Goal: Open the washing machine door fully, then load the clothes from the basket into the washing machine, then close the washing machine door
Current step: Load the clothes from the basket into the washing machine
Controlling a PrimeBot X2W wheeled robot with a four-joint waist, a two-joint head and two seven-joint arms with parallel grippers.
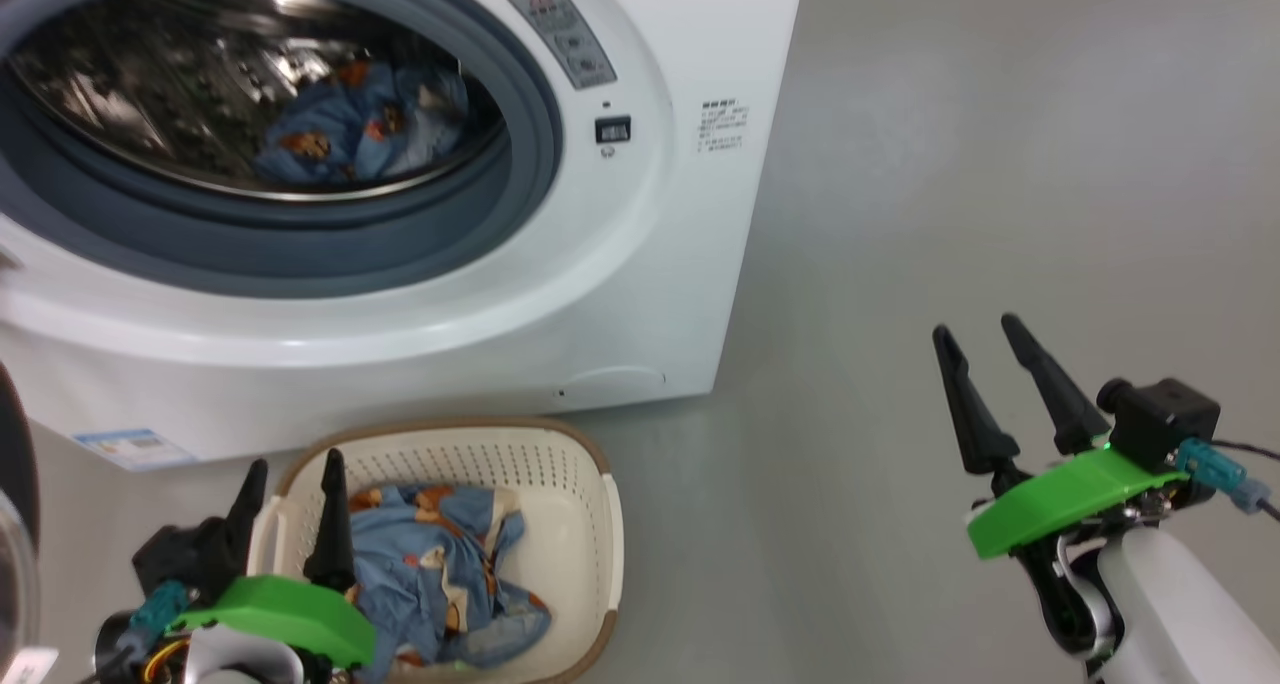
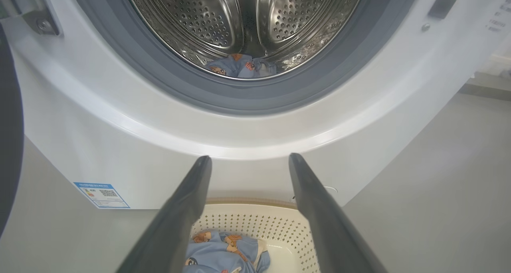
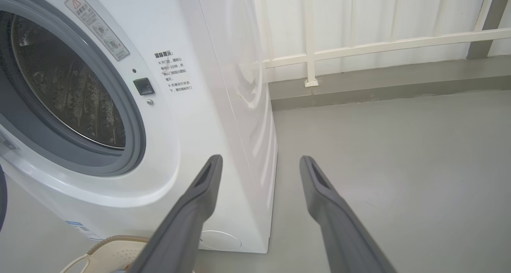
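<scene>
- Left pincer [image 1: 293, 467] is spread and empty above the left rim of the basket [image 1: 590, 464]. The clothes [image 1: 440, 564] lie beneath it, slightly to its right.
- If I drop straight down, one finger may snag the rim and tip the basket.
- Right pincer [image 1: 975, 329] is spread, empty and well off to the side.
- With a shallow pinch, fabric could drag on the gasket of the washing machine [image 1: 640, 264] ahead.

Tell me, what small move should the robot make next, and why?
Probably lower the open left gripper onto the clothes left in the basket and grip them: a garment already lies in the drum, and that gripper hangs close by the basket.
</scene>
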